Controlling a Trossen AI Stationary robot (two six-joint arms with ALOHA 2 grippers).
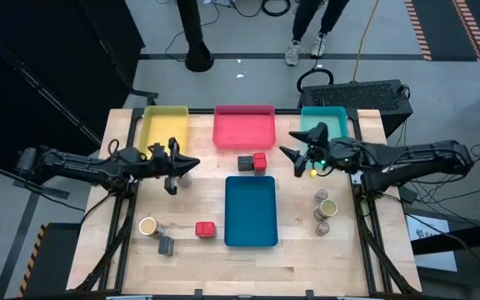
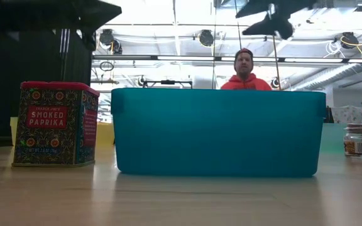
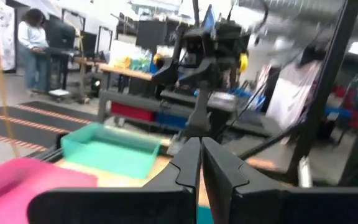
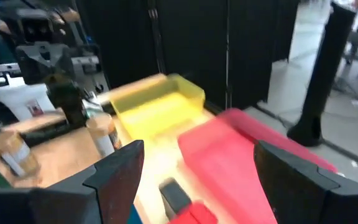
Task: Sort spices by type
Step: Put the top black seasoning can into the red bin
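Observation:
In the high view a red box [image 1: 260,162] and a dark box [image 1: 245,163] stand side by side between the pink tray and the blue tray. Another red box [image 1: 205,229], a tan jar [image 1: 147,226] and a grey box [image 1: 167,244] stand at the near left. Three small jars [image 1: 324,208] are grouped at the right. One jar [image 1: 185,177] stands beside my left gripper [image 1: 197,161] [image 3: 201,158], which hovers shut above the table. My right gripper [image 1: 283,152] [image 4: 199,144] hangs open, high over the far right of the table. The low view shows the red paprika tin [image 2: 55,123].
A yellow tray [image 1: 165,125], a pink tray [image 1: 243,127] and a green tray [image 1: 323,119] line the far edge. The blue tray [image 1: 251,210] lies mid-table and fills the low view [image 2: 219,132]. People stand beyond the far edge [image 1: 192,33].

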